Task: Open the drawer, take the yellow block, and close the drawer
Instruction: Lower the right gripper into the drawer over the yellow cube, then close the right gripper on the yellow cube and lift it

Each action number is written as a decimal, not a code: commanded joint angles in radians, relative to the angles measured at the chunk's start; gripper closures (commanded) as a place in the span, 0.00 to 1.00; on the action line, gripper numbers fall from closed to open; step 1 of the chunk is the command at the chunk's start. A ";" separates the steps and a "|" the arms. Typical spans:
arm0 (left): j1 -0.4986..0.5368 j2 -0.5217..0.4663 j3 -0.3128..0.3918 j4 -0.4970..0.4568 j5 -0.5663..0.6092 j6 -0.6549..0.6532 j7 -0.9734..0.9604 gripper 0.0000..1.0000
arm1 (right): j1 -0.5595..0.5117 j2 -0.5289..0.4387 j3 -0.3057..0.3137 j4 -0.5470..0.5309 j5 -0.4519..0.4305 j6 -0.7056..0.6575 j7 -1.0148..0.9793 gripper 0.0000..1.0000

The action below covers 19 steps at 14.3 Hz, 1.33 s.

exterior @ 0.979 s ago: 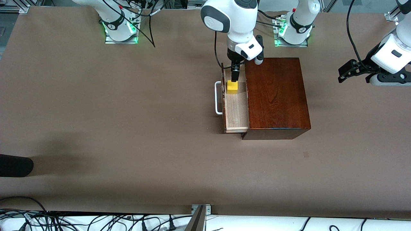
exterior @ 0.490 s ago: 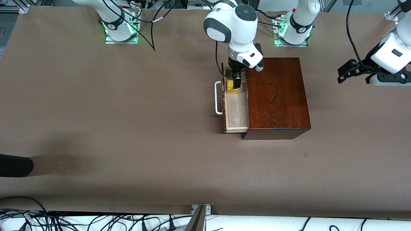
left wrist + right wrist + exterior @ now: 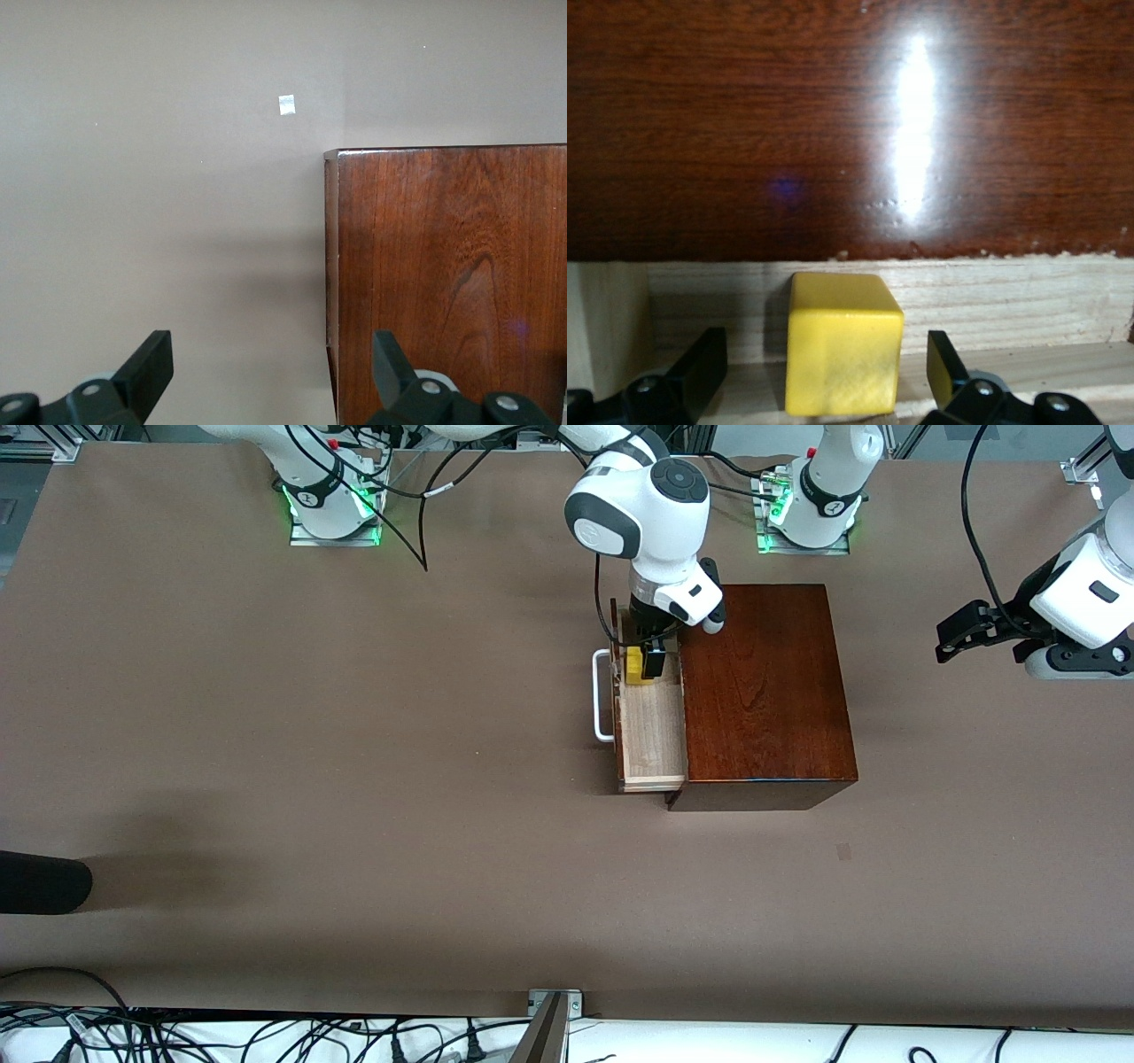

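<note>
The drawer stands pulled out of the dark reddish-brown box, its white handle toward the right arm's end of the table. The yellow block sits on the pale drawer floor at the end farther from the front camera. My right gripper is down in the drawer, open, with a finger on each side of the block and gaps on both sides. My left gripper is open and empty, held over the table at the left arm's end, where it waits.
The box shows in the left wrist view, with a small pale tape mark on the table past its corner. A dark rounded object juts in at the right arm's end of the table, near the front camera.
My right gripper has come down into the drawer until its open fingers straddle the yellow block. The left arm has shifted slightly.
</note>
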 commanded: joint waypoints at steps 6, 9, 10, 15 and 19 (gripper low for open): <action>0.004 0.012 -0.001 0.033 -0.012 -0.025 0.006 0.00 | 0.003 0.043 -0.003 0.036 -0.026 0.026 -0.012 0.32; 0.004 0.012 -0.001 0.035 -0.012 -0.027 0.006 0.00 | 0.001 0.029 -0.010 0.038 -0.023 0.016 -0.001 1.00; 0.004 0.012 -0.001 0.035 -0.012 -0.027 0.006 0.00 | 0.001 0.028 -0.010 0.038 -0.024 0.016 -0.002 1.00; 0.004 0.012 -0.001 0.035 -0.012 -0.027 0.006 0.00 | 0.001 -0.021 -0.008 0.054 -0.013 -0.055 0.008 1.00; 0.002 0.012 -0.002 0.035 -0.012 -0.027 0.007 0.00 | -0.041 -0.145 -0.013 0.079 0.051 -0.169 0.082 1.00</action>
